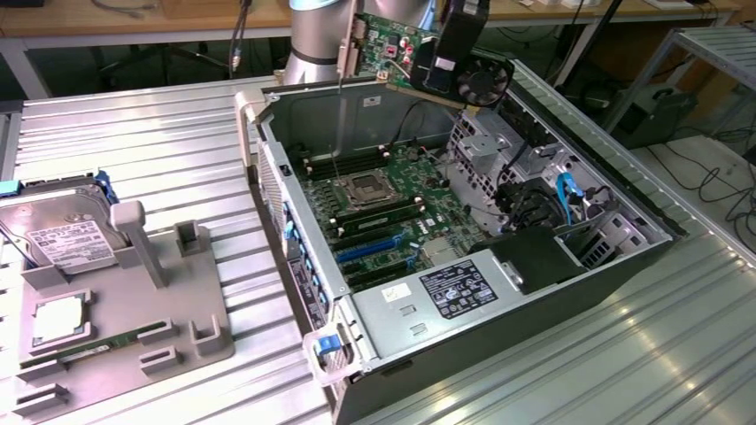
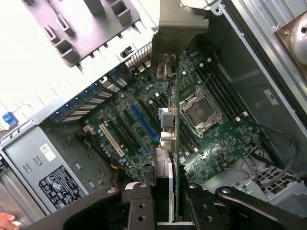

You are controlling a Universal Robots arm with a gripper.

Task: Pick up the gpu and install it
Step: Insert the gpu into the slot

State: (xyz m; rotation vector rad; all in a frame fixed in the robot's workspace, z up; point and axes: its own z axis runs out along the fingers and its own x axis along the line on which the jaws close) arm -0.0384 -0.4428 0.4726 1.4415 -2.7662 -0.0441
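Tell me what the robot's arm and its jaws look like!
The arm is a fat, round tube, shiny silver-grey. Its jaws are black and chunky. In the wrist view they are built from jointed bars with small round holes and bolts in them.

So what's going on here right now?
The robot arm's fingers grip the graphics card and hold it in the air above the open computer case. The card is not seated in any motherboard slot yet. A hard drive sits on the grey rack beside the case.
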